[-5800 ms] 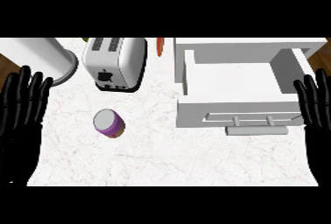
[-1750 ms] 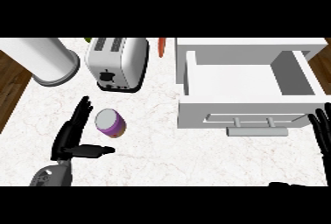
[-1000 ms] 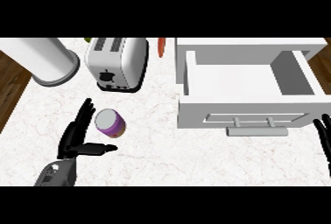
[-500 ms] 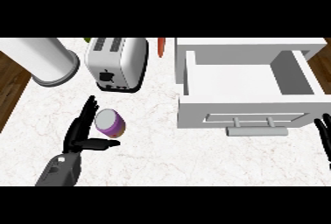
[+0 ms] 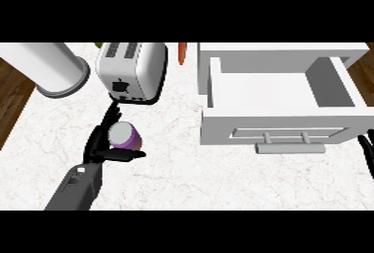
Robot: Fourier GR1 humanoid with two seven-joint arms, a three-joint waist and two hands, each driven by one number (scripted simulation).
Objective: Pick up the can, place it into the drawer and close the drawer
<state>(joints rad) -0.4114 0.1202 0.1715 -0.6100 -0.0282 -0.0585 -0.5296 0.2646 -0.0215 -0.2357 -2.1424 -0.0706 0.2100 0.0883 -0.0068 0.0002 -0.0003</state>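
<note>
Closed in since half a second back: my left hand (image 5: 100,148) now cups the purple cylindrical can with a grey lid (image 5: 125,136), fingers straight up its left side, thumb crossing just below. Can stands on the white marble counter (image 5: 182,173), left of the open white drawer (image 5: 281,106), lid pointing up. Right hand (image 5: 366,153) barely shows beside the drawer; fingers unclear.
</note>
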